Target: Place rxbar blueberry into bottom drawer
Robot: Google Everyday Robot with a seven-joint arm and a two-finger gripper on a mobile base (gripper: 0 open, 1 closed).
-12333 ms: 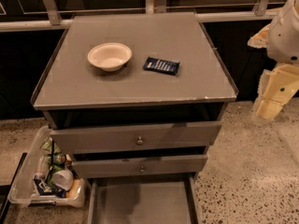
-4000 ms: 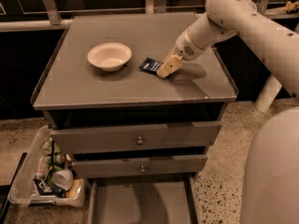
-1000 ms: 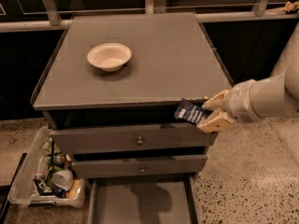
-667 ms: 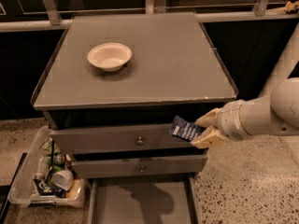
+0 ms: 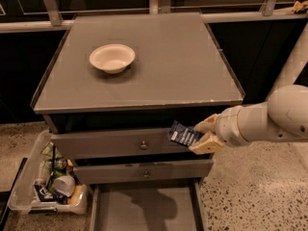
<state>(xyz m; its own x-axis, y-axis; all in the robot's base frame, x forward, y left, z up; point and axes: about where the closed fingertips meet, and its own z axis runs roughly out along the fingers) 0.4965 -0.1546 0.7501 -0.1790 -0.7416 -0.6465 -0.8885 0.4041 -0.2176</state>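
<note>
Claw (image 5: 198,137), navy rxbar blueberry (image 5: 182,134) lower, drawer-front (image 5: 115,144)

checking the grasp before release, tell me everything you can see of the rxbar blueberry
The rxbar blueberry is a small flat dark-blue wrapper with pale lettering. It hangs tilted in the air, pinched at its right end by the gripper, which is shut on it. It sits in front of the top drawer, right of the knob and above the open bottom drawer.
</note>
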